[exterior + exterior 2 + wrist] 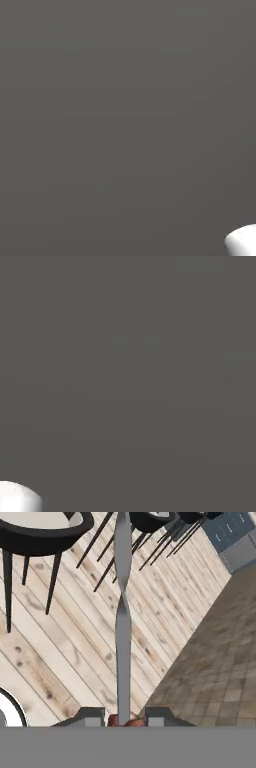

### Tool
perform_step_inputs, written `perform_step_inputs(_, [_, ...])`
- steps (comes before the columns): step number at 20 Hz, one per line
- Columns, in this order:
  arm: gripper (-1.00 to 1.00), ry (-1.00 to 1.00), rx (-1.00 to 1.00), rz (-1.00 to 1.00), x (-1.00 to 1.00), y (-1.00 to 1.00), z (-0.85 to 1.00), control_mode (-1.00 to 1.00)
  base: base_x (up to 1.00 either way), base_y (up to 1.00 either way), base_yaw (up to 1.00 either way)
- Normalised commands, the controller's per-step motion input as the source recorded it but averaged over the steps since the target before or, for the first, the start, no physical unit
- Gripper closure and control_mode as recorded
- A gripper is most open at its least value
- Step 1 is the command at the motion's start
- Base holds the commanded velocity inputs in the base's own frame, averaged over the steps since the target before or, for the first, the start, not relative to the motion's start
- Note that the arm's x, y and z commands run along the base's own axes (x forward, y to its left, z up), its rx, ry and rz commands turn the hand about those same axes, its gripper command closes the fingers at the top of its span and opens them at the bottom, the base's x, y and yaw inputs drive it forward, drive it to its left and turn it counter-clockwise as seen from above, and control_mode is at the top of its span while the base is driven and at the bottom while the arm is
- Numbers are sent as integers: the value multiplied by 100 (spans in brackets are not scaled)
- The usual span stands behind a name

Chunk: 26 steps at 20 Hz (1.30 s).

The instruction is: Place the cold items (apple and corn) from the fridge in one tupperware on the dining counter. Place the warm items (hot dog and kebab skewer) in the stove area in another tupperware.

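In the hand view we see our gripper (123, 718) closed, its 2 small dark finger tips (91, 717) pinched on the reddish meat at the near end of the kebab skewer (123, 617), whose long, twisted grey metal rod runs straight away from the hand to the far edge of the picture. Beneath the skewer lies a pale wooden plank floor (75, 642) meeting brown stone tiles (220, 672) on the right (black round-seated stools (40, 534) on thin legs stand at the far left). In both base views we face a flat dark grey surface (125, 125).
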Motion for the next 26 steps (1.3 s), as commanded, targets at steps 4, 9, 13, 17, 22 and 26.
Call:
perform_step_inputs(4, [100, 0, 0, 0, 0, 0, 0, 100, 94, -55, 53])
perform_step_inputs(9, [100, 0, 0, 0, 0, 0, 0, 100, 75, -49, 68])
perform_step_inputs(13, [100, 0, 0, 0, 0, 0, 0, 100, 65, -50, 72])
perform_step_inputs(17, [100, 0, 0, 0, 0, 0, 0, 100, 71, -50, 72])
perform_step_inputs(22, [100, 0, 0, 0, 0, 0, 0, 100, 71, -60, 66])
perform_step_inputs(26, [100, 0, 0, 0, 0, 0, 0, 100, 71, -63, 64])
